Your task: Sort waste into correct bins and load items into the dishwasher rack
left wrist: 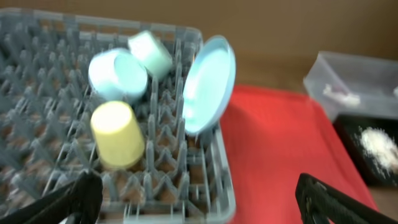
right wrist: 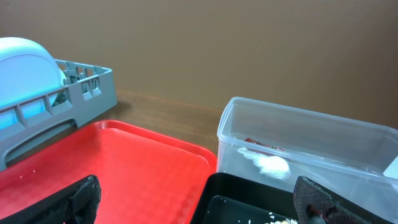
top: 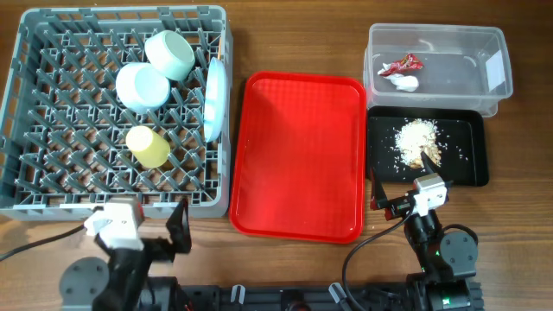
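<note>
The grey dishwasher rack [top: 26, 104] holds two mint bowls [top: 169, 53] [top: 143, 86], a yellow cup [top: 148, 146] and a pale-blue plate [top: 214, 99] standing on edge by its right wall. A thin wooden chopstick [top: 221, 45] shows beside the plate. The clear tub [top: 436, 60] holds the red wrapper [top: 402, 64] and white tissue [top: 403, 82]. The black tray [top: 471, 147] holds beige scraps [top: 419, 142]. My left gripper [top: 143, 229] [left wrist: 199, 202] is open and empty at the rack's near right corner. My right gripper [top: 400, 177] [right wrist: 199, 205] is open and empty over the black tray's near left edge. No fork is in view.
A large red tray [top: 298, 155] lies between the rack and the two bins, with nothing on it. The bins sit one behind the other at the right. Bare wooden table runs along the front edge by the arm bases.
</note>
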{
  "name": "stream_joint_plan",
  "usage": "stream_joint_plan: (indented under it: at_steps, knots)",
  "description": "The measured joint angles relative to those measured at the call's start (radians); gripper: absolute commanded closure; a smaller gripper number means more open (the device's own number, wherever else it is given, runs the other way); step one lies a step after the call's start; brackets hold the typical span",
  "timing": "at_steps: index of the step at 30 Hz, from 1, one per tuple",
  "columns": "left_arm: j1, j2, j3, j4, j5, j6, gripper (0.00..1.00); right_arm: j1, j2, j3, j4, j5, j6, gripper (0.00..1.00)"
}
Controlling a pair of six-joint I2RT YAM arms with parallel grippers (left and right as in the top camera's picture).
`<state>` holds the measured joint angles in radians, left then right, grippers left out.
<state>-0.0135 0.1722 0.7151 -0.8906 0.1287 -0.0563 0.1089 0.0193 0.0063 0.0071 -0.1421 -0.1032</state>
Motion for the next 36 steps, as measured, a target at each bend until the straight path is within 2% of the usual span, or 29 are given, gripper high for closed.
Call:
stream_joint_plan:
  at_steps: [5, 10, 18, 22, 27, 36]
  knots:
    - [0.000, -0.080, -0.212, 0.264, 0.003, -0.008, 0.00, 0.000, 0.000, 0.000, 0.000, 0.000, 0.000, 0.00]
    - [0.000, -0.151, -0.407, 0.610, 0.004, -0.016, 0.00, 0.000, 0.000, 0.000, 0.000, 0.000, 0.000, 0.00]
    - [0.012, -0.159, -0.613, 1.014, -0.001, -0.027, 0.00, 0.000, 0.000, 0.000, 0.000, 0.000, 0.000, 0.00]
    - [0.013, -0.159, -0.676, 1.044, -0.005, -0.027, 0.00, 0.000, 0.000, 0.000, 0.000, 0.000, 0.000, 0.00]
    - [0.014, -0.158, -0.706, 0.925, -0.024, -0.028, 0.00, 0.000, 0.000, 0.000, 0.000, 0.000, 0.000, 0.00]
    - [0.014, -0.159, -0.708, 0.885, -0.057, -0.044, 0.00, 0.000, 0.000, 0.000, 0.000, 0.000, 0.000, 0.00]
